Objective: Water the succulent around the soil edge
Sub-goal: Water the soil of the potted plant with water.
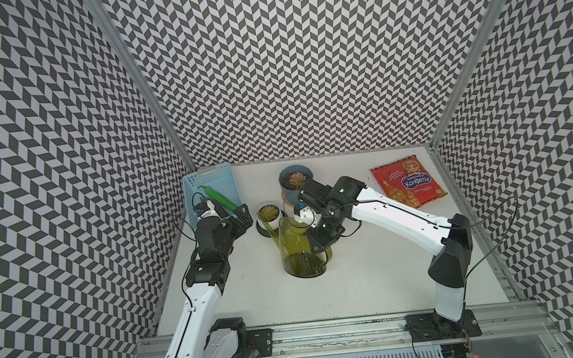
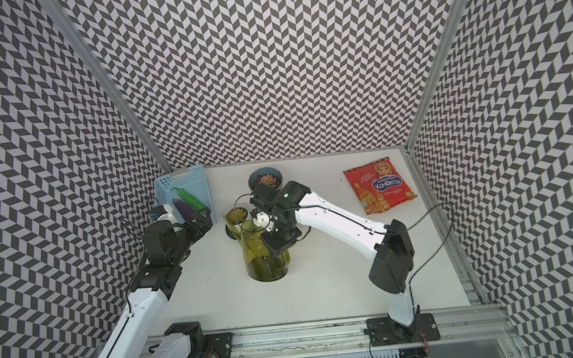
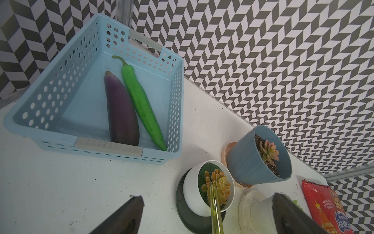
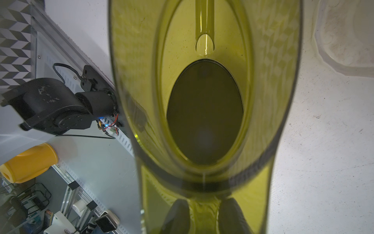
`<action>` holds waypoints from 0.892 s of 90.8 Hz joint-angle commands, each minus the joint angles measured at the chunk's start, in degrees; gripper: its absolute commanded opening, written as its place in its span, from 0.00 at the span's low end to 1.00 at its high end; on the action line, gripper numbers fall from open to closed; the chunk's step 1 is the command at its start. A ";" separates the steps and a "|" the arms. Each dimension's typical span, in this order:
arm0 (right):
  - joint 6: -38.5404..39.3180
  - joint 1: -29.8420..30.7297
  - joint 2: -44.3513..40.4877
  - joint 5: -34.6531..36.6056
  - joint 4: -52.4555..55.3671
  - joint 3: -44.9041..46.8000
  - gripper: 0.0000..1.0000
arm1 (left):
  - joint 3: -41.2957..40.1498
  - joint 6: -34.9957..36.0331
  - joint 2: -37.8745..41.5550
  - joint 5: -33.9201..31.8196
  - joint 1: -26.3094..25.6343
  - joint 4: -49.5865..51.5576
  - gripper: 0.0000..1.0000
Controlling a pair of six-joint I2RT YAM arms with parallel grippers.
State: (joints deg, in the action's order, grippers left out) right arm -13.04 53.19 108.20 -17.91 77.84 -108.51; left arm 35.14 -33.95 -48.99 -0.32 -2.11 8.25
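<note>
Olive-green translucent plastic forms the watering can (image 1: 303, 253), which is near the middle of the white surface (image 1: 377, 278) and looks darker toward its base. Its thin spout (image 3: 214, 206) reaches over the rim of the white pot (image 3: 192, 192), the tip above the orange-green succulent (image 3: 217, 186). That pot sits on a dark saucer (image 3: 182, 212), just beside a blue pot (image 3: 247, 162) holding a pinkish plant (image 3: 268, 152). The right tool (image 4: 204, 214) is clamped on the can's handle (image 4: 204, 203), one finger on either side. The left tool (image 3: 208, 214) hangs spread wide, holding nothing, near the blue basket (image 3: 60, 91) with an eggplant (image 3: 121, 113) and a green pepper (image 3: 141, 101).
</note>
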 commanded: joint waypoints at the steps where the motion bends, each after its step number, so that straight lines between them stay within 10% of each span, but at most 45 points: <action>1: 0.79 0.39 -1.67 -0.91 -2.19 0.87 0.00 | 0.50 0.86 0.91 0.09 0.18 0.32 1.00; 81: -2.53 1.36 -10.29 2.72 -3.66 10.48 0.00 | 0.43 0.56 1.97 -0.26 0.18 0.71 1.00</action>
State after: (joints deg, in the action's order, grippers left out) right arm -14.70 54.26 101.21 -15.97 77.10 -98.56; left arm 35.14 -33.98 -48.21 -0.32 -2.09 8.71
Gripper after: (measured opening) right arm 0.277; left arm 0.999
